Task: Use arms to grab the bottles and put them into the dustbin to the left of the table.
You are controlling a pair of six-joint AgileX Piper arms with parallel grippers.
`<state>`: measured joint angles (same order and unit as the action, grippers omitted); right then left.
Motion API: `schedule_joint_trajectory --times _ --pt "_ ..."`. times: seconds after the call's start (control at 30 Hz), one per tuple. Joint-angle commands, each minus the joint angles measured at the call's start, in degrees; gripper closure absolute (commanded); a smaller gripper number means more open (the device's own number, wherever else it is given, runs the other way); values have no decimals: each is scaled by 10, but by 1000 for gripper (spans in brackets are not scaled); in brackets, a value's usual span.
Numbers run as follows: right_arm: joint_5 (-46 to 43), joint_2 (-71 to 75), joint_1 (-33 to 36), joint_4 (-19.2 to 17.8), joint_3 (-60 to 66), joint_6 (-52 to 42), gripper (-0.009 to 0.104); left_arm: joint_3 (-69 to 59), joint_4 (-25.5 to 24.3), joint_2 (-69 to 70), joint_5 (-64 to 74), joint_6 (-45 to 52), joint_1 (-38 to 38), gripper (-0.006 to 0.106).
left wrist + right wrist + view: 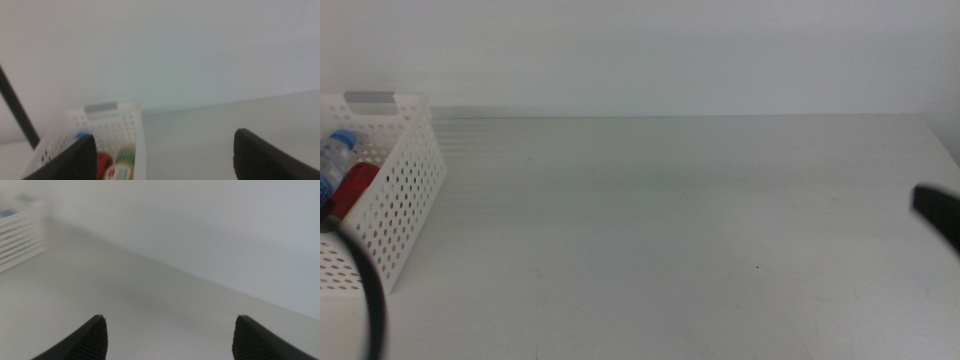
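Matte white table (670, 230); perforated dustbin (405, 190) holds bottles (350, 185); both end effectors (165, 155) (170, 337) spread.

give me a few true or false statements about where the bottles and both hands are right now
1. The red can lies inside the white dustbin. True.
2. The yellow-liquid bottle stands on the table. False: it is in the dustbin.
3. The left hand holds a bottle. False: its jaws are open with nothing between them.
4. The blue-capped bottle is in the dustbin. True.
5. The right hand is open over bare tabletop. True.
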<state>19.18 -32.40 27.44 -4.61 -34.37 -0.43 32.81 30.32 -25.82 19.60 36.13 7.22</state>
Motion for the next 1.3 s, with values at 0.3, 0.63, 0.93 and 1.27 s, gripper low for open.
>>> schedule_joint_trajectory --times 0.3,0.63,0.93,1.27 --pt "-73 60 -187 39 45 -3 30 -204 5 180 -88 -1 -1 12" --pt "-69 277 -252 51 246 -3 30 -295 6 267 -127 -1 -1 12" --pt "-74 346 -283 113 354 -3 30 -346 6 275 -142 -1 -1 12" --pt "-59 345 -283 104 355 -3 30 -349 10 274 -143 -1 -1 12"
